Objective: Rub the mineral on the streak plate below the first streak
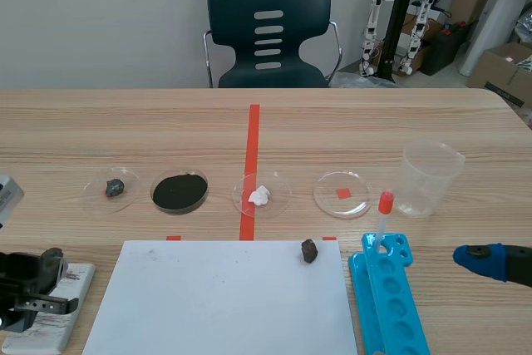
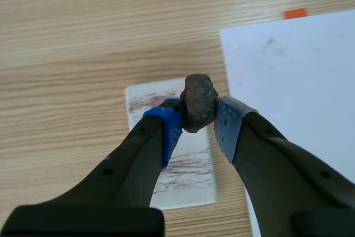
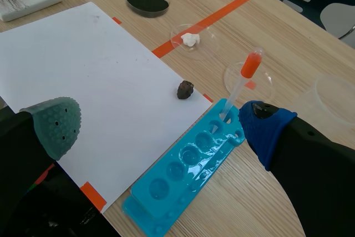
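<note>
Currently your left end effector (image 2: 198, 119) is clenched on the mineral (image 2: 198, 101), holding it over the streak plate (image 2: 191, 162), probably to press it down there for the rub. Whether the mineral touches the streak plate cannot be told. Your right end effector (image 3: 158, 125) stands released, well apart from the streak plate.

A rock (image 1: 309, 250) is sitting on the paper's (image 1: 224, 305) corner — a dropper (image 1: 381, 222) is standing in the blue tray (image 1: 391, 305), a beaker (image 1: 430, 179) just beyond.
</note>
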Action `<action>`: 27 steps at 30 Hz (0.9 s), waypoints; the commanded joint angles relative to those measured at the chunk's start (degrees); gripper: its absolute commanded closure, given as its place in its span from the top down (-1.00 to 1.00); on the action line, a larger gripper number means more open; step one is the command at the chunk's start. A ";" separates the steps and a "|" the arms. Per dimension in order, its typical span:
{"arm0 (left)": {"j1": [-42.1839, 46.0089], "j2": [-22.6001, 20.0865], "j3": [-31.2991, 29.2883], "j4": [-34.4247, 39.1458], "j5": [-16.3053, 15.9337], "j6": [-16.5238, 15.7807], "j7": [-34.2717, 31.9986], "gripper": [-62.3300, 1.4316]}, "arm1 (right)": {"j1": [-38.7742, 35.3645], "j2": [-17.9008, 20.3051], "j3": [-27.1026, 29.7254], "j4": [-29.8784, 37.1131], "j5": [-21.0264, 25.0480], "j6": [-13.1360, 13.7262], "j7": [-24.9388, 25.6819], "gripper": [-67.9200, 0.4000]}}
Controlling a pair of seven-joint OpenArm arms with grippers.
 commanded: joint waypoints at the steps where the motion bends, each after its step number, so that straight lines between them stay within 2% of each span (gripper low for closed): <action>1: 2.64 -0.15 -0.46 2.19 0.09 -2.69 -5.07 -0.59 | -0.09 0.00 0.26 0.50 0.63 -0.15 0.81 0.74; 6: 10.75 -0.15 -1.51 7.13 4.35 -12.22 -20.85 -0.59 | -0.09 0.00 0.26 0.50 0.63 -0.15 0.81 0.74; 10: 17.03 -0.15 -2.43 11.45 9.05 -16.74 -28.74 -0.59 | -0.09 0.00 0.26 0.50 0.63 -0.15 0.81 0.74; 14: 21.70 0.13 -2.47 14.34 11.23 -16.98 -34.29 -0.59 | -0.09 0.00 0.26 0.50 0.63 -0.15 0.81 0.74; 17: 24.63 1.07 -2.47 15.61 14.56 -16.98 -39.08 -0.59 | -0.09 0.00 0.26 0.50 0.63 -0.15 0.81 0.74; 18: 25.46 1.84 -2.47 15.93 16.72 -17.03 -40.28 -0.59 | -0.09 0.00 0.26 0.50 0.63 -0.15 0.81 0.74; 21: 26.01 2.93 -2.47 16.13 19.30 -17.86 -40.44 -0.59 | -0.09 0.00 0.26 0.50 0.63 -0.15 0.81 0.74; 23: 26.01 3.19 -2.47 16.13 19.50 -18.95 -40.39 -0.59 | -0.09 0.00 0.26 0.50 0.63 -0.15 0.81 0.74; 27: 26.01 3.19 -2.47 16.13 19.65 -18.95 -40.52 -0.59 | -0.09 0.00 0.26 0.50 0.63 -0.15 0.81 0.74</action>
